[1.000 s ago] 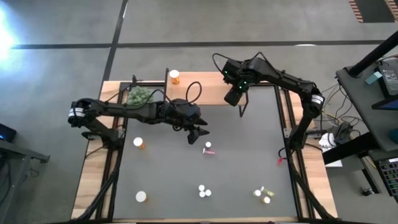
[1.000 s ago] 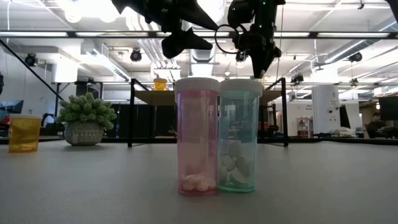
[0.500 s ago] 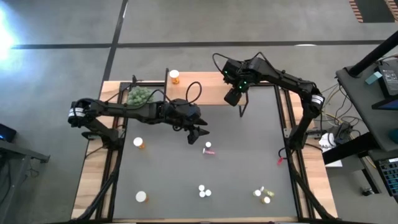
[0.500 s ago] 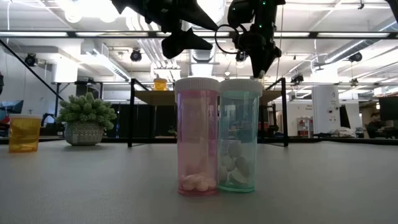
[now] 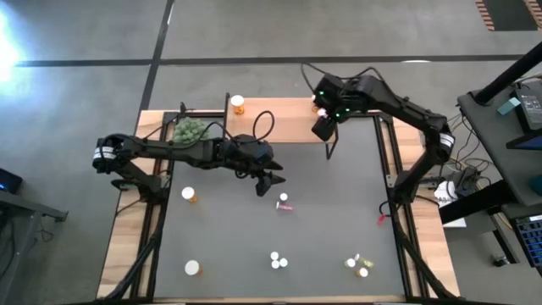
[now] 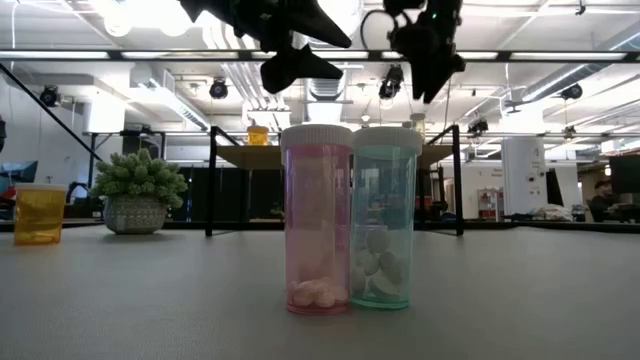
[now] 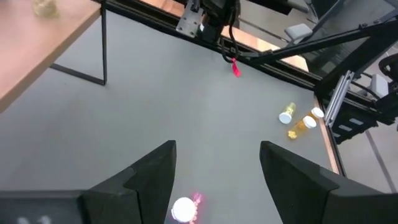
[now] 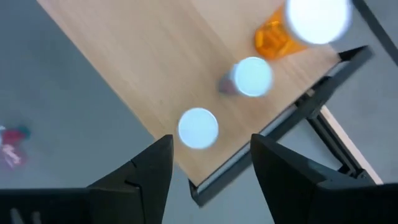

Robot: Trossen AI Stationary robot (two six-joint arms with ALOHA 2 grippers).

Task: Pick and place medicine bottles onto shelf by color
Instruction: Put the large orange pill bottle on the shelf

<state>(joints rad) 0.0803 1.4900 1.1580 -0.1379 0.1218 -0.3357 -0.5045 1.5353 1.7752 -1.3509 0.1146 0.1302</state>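
The light-wood shelf (image 5: 279, 119) stands at the far edge of the mat. An orange bottle (image 5: 238, 104) stands on its left part. Several bottles stand near its right end: a white-capped one (image 8: 198, 129), a pinkish one (image 8: 250, 78) and an orange one (image 8: 277, 37). My right gripper (image 8: 208, 180) is open and empty above that right end (image 5: 321, 129). My left gripper (image 5: 271, 180) is open and hovers over the mat, just short of a pink bottle (image 7: 185, 210) lying on its side (image 5: 284, 202).
Loose bottles stand on the dark mat (image 5: 339, 212): an orange one (image 5: 189, 194), a white-capped one (image 5: 193, 268), a pink and teal pair (image 5: 277, 260) and yellow ones (image 5: 356, 265). A green plant (image 5: 190, 130) stands by the shelf's left end. A red item (image 5: 381, 219) lies at the mat's right edge.
My right gripper has risen a little and moved slightly toward the table's right edge above the shelf's right end. My left arm has kept still.
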